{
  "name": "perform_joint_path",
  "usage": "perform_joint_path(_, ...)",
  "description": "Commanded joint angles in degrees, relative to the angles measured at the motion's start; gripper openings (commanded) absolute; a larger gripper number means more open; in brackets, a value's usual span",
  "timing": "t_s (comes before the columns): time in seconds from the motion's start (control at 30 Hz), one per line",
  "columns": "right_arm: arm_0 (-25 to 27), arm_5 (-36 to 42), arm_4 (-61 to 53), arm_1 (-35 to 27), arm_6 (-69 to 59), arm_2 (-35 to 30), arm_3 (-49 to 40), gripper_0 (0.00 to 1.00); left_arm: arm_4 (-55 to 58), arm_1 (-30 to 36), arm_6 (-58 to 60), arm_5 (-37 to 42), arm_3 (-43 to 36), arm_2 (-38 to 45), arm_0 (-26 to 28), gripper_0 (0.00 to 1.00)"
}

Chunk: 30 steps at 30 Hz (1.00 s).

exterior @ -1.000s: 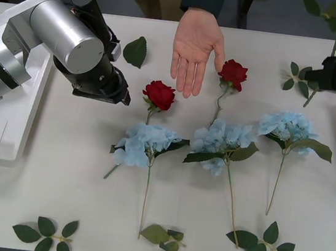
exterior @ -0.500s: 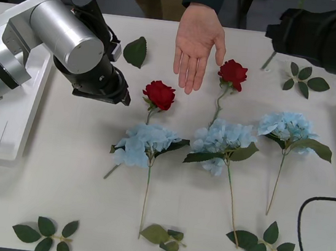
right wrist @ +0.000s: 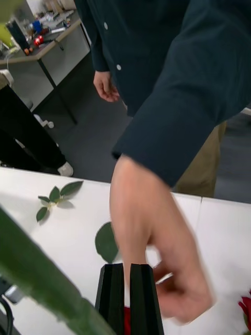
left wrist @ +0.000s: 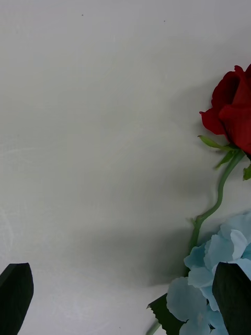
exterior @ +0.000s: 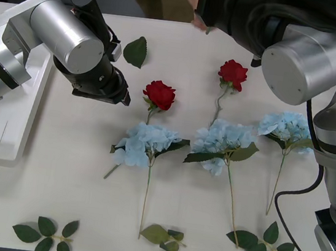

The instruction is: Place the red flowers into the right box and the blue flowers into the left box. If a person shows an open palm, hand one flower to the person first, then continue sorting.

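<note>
Three pale blue fluffy cloth flowers (exterior: pixel 147 142) lie on the near white desk (exterior: pixel 55 179). Beyond them, two deep red cloth roses (exterior: pixel 159 93). The left gripper (left wrist: pixel 125 301) hovers beside the left rose, jaws wide, empty. Farthest, the right gripper (right wrist: pixel 128 293), jaws together, meets a person's hand (right wrist: pixel 151 246); whether it holds anything I cannot tell.
</note>
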Motion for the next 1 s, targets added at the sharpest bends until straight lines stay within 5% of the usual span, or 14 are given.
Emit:
perform_joint_path(0.03, -2.91, -3.16, 1.75, 1.58, -1.80, 0.65, 1.17, 0.00, -0.42, -0.16, -4.15, -0.52, -0.68, -0.55, -2.35, 1.00)
perform_joint_path(0.63, -2.83, -3.51, 3.24, 1.58, -1.98, 0.39, 1.52, 0.00, -0.42, -0.16, -5.03, -0.52, -0.68, -0.55, -2.26, 1.00)
perform_joint_path(1.0, -2.83, -3.51, 3.42, 1.41, -1.10, 0.39, 1.52, 0.97, -0.51, -0.16, -5.46, -0.52, -0.68, -0.55, -2.26, 1.00)
